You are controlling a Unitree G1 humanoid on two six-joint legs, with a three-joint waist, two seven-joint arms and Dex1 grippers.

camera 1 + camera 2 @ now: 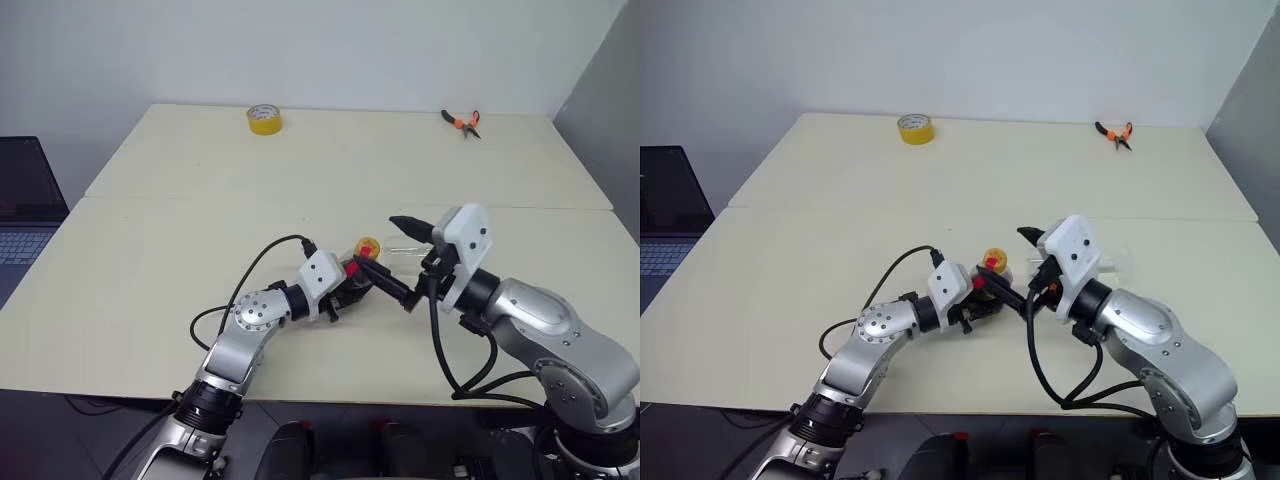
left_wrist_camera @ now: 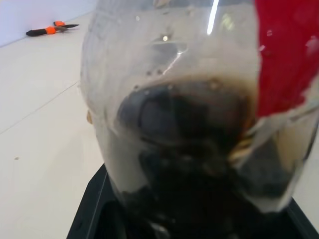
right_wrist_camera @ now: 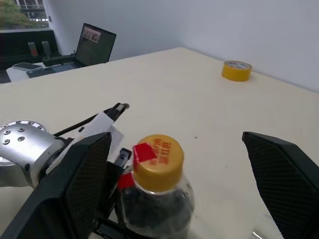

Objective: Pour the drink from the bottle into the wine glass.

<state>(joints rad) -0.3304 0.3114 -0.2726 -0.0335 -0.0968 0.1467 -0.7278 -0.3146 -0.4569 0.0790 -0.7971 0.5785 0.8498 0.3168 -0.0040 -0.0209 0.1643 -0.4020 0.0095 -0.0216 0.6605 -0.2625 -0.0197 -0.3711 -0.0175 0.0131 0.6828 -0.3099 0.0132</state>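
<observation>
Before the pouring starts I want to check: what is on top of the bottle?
A yellow-orange cap sits on the bottle, which the left gripper holds. Whether it is screwed tight cannot be seen.

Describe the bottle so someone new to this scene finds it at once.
On the cream table, look at the near middle, where the two arms meet. The bottle is held upright by the left end effector: small, clear, dark drink inside, the only thing with a yellow-orange cap and red label.

Lab or office, bare worktable, laptop, pliers, tape roll
</observation>
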